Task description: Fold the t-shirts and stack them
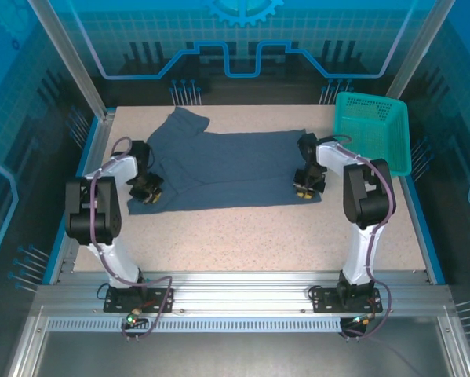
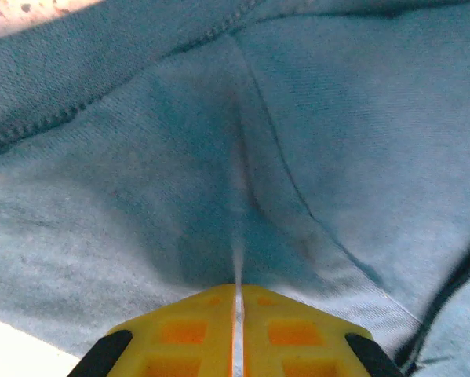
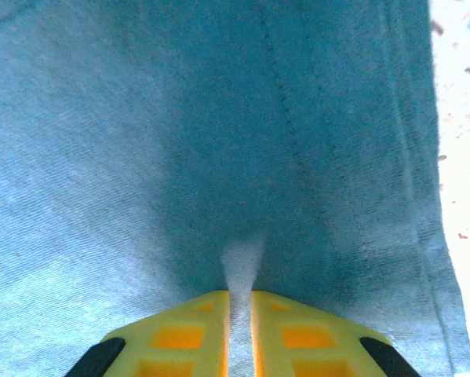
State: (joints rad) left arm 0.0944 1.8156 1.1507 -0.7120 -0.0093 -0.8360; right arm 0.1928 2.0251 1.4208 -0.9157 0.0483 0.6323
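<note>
On the table (image 1: 258, 236), left gripper (image 1: 147, 188) and right gripper (image 1: 306, 188) each pinch the slate-blue t-shirt (image 1: 235, 169).

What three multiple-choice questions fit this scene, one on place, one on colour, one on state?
1. Where is the basket? A) near left corner B) far right corner of the table C) between the arm bases
2. What colour is the t-shirt? A) red B) white C) slate-blue
3. What state is the left gripper in? A) shut on the t-shirt B) open above it C) holding the basket
Answers: B, it sits at the far right edge; C, the cloth looks slate-blue; A, its fingers pinch a cloth fold.
</note>
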